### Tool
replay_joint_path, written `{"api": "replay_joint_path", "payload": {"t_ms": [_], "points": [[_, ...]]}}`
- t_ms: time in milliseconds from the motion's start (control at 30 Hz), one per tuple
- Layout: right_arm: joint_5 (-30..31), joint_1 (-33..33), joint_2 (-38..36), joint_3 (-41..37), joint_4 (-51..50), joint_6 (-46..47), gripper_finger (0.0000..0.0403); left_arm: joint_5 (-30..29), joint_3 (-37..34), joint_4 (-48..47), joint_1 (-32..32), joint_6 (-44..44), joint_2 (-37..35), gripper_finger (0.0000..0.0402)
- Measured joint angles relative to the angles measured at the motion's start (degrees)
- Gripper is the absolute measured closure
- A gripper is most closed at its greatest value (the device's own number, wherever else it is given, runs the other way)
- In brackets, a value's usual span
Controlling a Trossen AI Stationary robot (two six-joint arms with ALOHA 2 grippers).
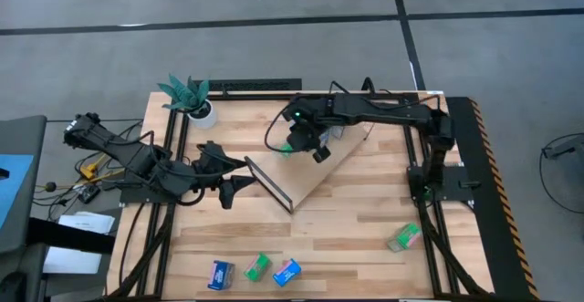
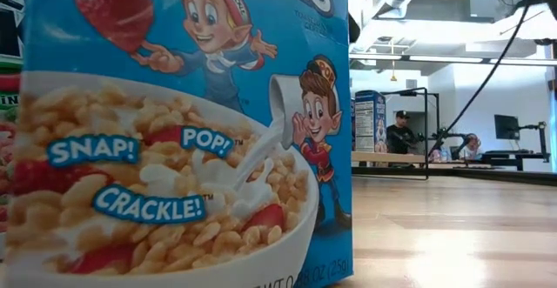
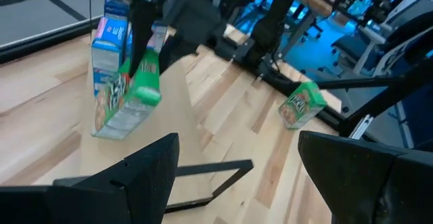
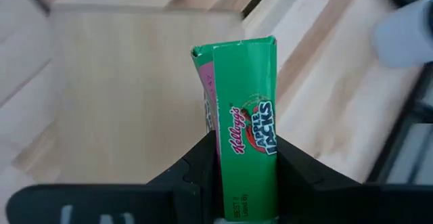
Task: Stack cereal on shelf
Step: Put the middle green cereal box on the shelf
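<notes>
Rice Krispies box (image 2: 174, 131), blue, stands right against the low camera, filling most of that view. Behind it runs the light-wood table (image 1: 365, 220), and beyond that a room with grey floor, monitors and 2 seated people (image 2: 400, 133).

On the table, the shelf (image 1: 315, 179) lies tilted, its black wire end beside the left gripper (image 1: 228, 176), whose fingers stand apart and hold nothing. Over the shelf's middle the right gripper (image 1: 308, 145) is clamped on a green Apple Jacks box (image 4: 247, 143), held upright above the shelf board. The left wrist view shows about 3 boxes (image 3: 111, 82) standing on the board's far end, blue and green; an exact count is hard to tell.

Near the table's front edge, well apart from the shelf, lie 2 blue boxes (image 1: 220, 274) and 1 green box (image 1: 257, 266) between them. 1 more green box (image 1: 403, 238) lies toward the right arm's base. Beyond the shelf, at the table's far left corner, stands 1 potted plant (image 1: 192, 98).
</notes>
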Motion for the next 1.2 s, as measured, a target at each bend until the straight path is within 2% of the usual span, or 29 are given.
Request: {"api": "replay_joint_path", "payload": {"t_ms": [200,367,700,1200], "points": [[-3.8,-1.4,2.4,1.2,-3.2,-4.8,0.0278,-0.4,0.0,0.1,1.4,-1.0,0.0,0.0109],[-6.6,-1.9,1.9,1.2,-1.8,-6.5,0.0278,-2.3,0.0,0.1,2.7,-1.7,0.0,0.0109],[-8.4,-2.2,3.2,1.2,-1.6,-7.2,0.0278,-2.7,0.0,0.1,5.0,-1.7,0.0,0.0109],[-11.0,-2.6,4.9,1.2,0.2,-7.1,0.0278,-3.1,0.0,-0.5,5.1,-1.1,0.0,0.0109]]}}
